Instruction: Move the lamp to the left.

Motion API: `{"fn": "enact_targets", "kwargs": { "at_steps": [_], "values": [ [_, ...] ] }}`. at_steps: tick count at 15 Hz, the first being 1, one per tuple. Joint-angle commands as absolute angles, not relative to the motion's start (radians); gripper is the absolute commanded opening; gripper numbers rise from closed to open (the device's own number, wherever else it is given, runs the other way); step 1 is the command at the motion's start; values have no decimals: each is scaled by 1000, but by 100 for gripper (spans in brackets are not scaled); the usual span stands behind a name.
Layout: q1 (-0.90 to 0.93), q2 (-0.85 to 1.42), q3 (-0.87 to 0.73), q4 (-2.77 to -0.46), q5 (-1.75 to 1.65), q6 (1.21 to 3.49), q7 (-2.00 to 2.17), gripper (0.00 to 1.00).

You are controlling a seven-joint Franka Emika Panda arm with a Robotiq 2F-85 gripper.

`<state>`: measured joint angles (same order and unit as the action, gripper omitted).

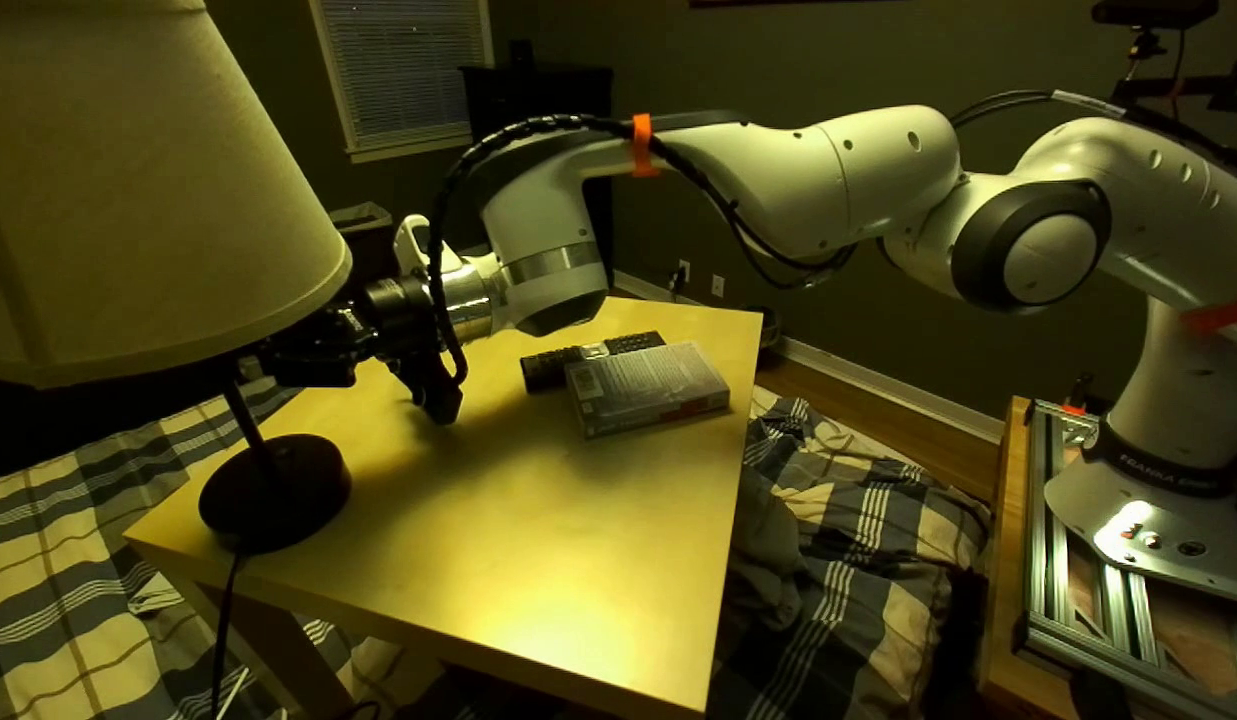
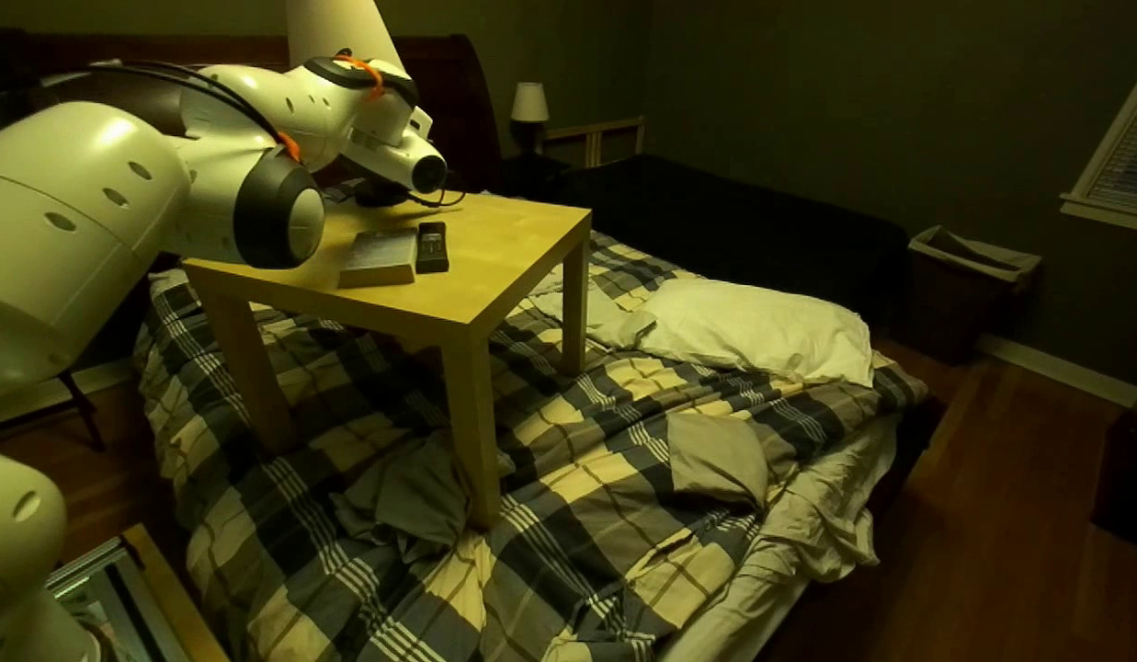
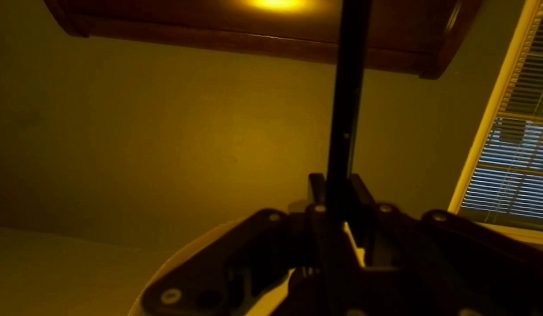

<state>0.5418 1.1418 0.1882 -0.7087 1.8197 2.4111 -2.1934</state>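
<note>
Lamp (image 1: 165,250): left side of the frame in an exterior view; base (image 1: 275,493) apparently flat on the table (image 1: 538,540), at its lower-left corner.
Gripper (image 3: 338,188): pinching the stem (image 3: 348,96), just under the shade (image 1: 138,180).
Step in hand: likely the release, at the end of the shift.
Next move: should open the fingers and let go of the lamp.
Long axis: along the stem, near vertical; shade up, base down.
</note>
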Motion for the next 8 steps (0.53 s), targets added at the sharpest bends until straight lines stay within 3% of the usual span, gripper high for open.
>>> {"fn": "enact_targets", "kwargs": {
  "at_steps": [1,2,4,8],
  "values": [
    [550,1224,209,-580,1730,2439,-2134,6],
    [551,1234,212,-564,1711,2443,-2116,39],
    [561,1235,177,-559,1719,2435,-2105,47],
    [561,1247,160,-543,1715,2445,-2095,78]
  ]
}}
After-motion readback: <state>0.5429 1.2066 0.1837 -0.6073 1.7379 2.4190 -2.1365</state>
